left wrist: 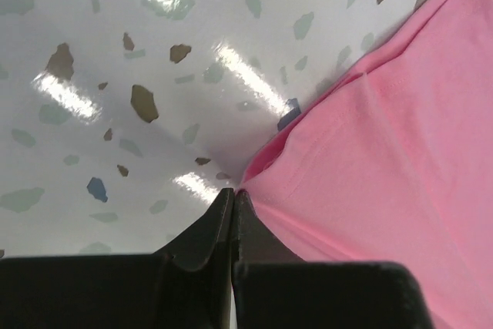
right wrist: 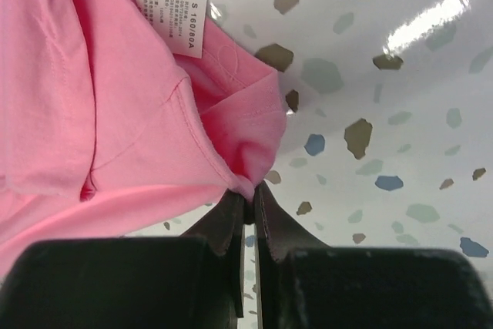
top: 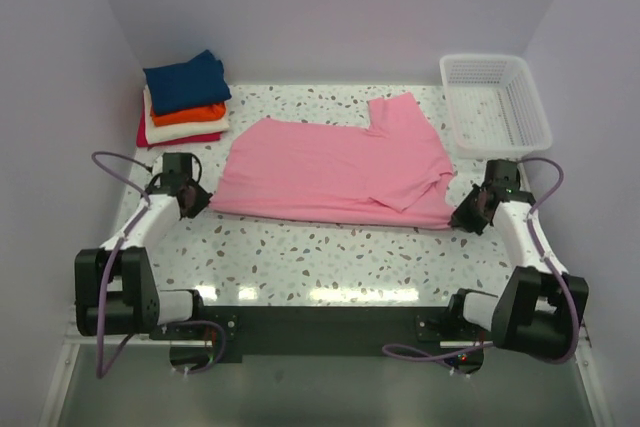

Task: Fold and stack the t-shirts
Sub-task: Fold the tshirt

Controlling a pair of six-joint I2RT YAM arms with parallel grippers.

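Pinching the pink shirt [top: 330, 172] at its two near corners, we have it spread crosswise on the table [top: 330, 262] between the arms, with some cloth doubled over at its right end. The left gripper [left wrist: 233, 194] has its jaws closed to a sliver on the near-left hem corner. The right gripper [right wrist: 250, 190] is likewise closed, nipping a small bunched fold not far from the care label [right wrist: 169, 21]. The stack of folded shirts [top: 185, 97], navy on top, lies at the far left corner, well apart from the basket [top: 495, 102] at the far right. We judge the cloth light, limp and ready to sag between holds, and likely to slide on the glossy surface. Hems and seams, where layers double, offer the surest hold. So thin a pinch may slip if pulled sharply.
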